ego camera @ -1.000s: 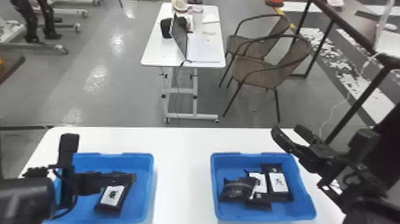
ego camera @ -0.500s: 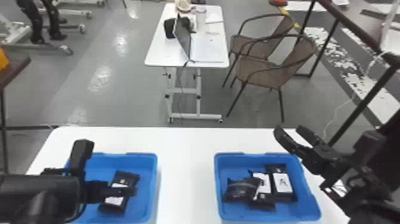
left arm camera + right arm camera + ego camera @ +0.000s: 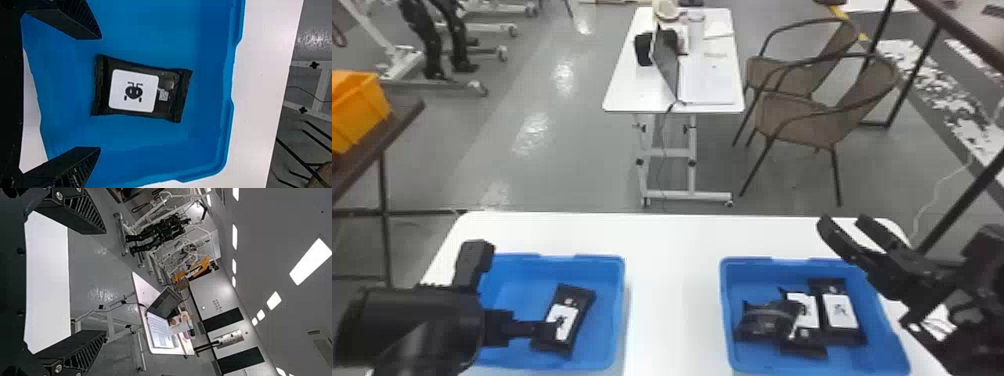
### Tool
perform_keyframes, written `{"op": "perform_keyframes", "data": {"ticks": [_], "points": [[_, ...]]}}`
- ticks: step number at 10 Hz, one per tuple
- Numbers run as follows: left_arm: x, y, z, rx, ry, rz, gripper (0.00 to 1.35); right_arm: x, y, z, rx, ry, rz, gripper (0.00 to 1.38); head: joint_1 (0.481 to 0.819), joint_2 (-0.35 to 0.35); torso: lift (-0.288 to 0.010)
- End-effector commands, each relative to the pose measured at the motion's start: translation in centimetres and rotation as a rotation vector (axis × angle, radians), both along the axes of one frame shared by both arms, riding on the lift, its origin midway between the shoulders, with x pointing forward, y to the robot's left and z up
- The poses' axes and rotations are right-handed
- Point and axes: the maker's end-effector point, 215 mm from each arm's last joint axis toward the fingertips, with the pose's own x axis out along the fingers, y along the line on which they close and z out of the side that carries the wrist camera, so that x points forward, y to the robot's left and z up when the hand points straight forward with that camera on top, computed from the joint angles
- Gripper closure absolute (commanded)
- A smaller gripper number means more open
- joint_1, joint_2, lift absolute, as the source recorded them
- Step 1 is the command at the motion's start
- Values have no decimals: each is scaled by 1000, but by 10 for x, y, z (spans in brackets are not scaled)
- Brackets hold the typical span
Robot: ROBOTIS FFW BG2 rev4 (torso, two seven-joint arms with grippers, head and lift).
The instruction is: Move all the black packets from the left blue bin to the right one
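1. L gripper (image 3: 514, 290), lower left of head view: fingers spread wide, over the L bin (image 3: 619, 310).
2. In the L wrist view, 1 black pkt (image 3: 172, 96) lies flat in the mid. of the frame, in line w/ the gap btw. the fingers but apart from them. White sticker faces up.
3. R gripper (image 3: 845, 223), right side of head view: fingers wide apart too, tips up by the top right corner of the R bin (image 3: 725, 310).
4. R bin, lower right: 3 black pkts (image 3: 839, 310) close together. The left one lies partly on the mid. one.
5. Both bins are blue & sit on the big white table (image 3: 672, 300).
6. Top mid.: small table (image 3: 627, 85) w/ laptop (image 3: 666, 65). 2 brown chairs (image 3: 797, 117) just beside it, upper right.
7. Upper left: orange bin (image 3: 362, 110).
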Motion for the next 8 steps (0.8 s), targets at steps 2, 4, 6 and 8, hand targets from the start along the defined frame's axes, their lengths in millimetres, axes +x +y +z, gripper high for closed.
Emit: {"op": "perform_keyframes", "data": {"ticks": [2, 4, 6, 8], "points": [[7, 12, -14, 26, 14, -41, -2, -1, 3, -5, 17, 10, 4, 111, 695, 73, 0], [25, 0, -25, 22, 0, -98, -2, 1, 7, -5, 29, 8, 13, 111, 695, 80, 0], [37, -11, -36, 10, 6, -144, -2, 2, 9, -5, 33, 6, 20, 111, 695, 73, 0], [42, -18, -46, 23, 22, -175, -2, 1, 9, -6, 40, 8, 21, 111, 695, 60, 0]]}}
